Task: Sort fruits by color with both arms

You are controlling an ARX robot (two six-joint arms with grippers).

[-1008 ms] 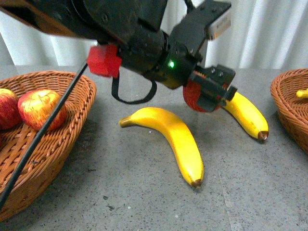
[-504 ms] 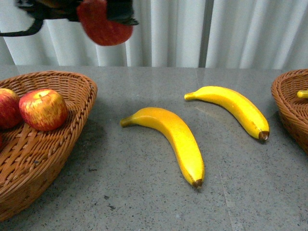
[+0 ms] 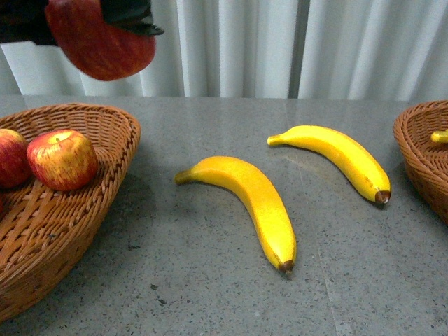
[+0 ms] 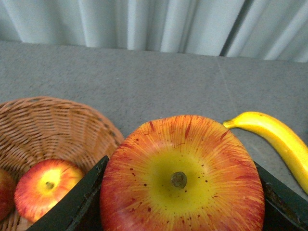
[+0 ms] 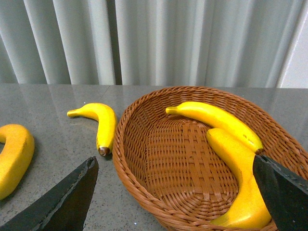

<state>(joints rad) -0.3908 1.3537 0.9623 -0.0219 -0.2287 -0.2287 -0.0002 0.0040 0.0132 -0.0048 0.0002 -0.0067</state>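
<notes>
Red-streaked apple, lifted off the table since a second ago, rides clamped in my left claw, high near the basket. Release looks next. Right claw gapes wide; two bananas wait.

We take this for a robot test bench in a lab or studio rather than a home. We see a plain grey speckled tabletop, backed along its far edge by a white pleated curtain that serves as a blank backdrop. The things on it look to us like staged props: a wicker left basket, a matching right basket, and glossy bananas lying between them. The black left gripper clamps a streaked apple in mid-air.
</notes>
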